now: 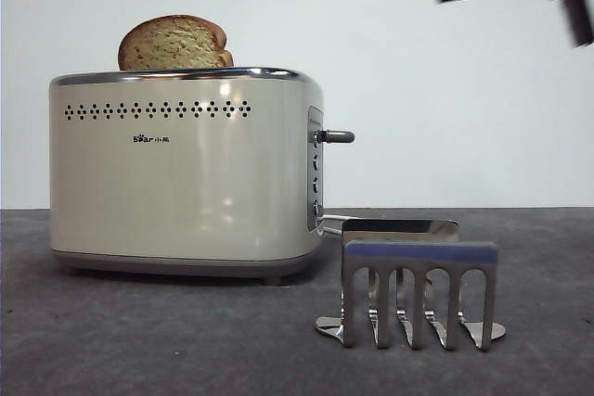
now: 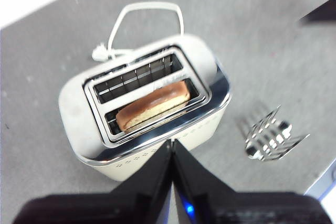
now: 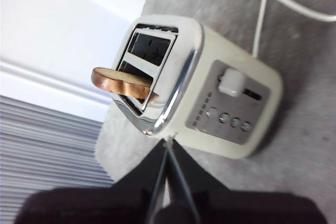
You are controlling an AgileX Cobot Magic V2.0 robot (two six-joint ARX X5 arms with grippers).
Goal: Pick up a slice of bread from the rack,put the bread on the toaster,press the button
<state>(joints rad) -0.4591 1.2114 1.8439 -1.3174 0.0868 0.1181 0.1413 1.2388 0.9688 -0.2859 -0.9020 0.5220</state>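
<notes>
I see the bread (image 1: pixel 174 43) standing in the toaster (image 1: pixel 186 173), in the slot nearest the front camera, its domed top poking above the chrome rim. My left gripper (image 2: pixel 172 148) hovers above the toaster, jaws clenched on nothing. My right gripper (image 3: pixel 167 145) hangs off the panel end, looking down at the button (image 3: pixel 231 83), jaws also pressed together, empty. The rack (image 1: pixel 418 294) sits bare, near right.
</notes>
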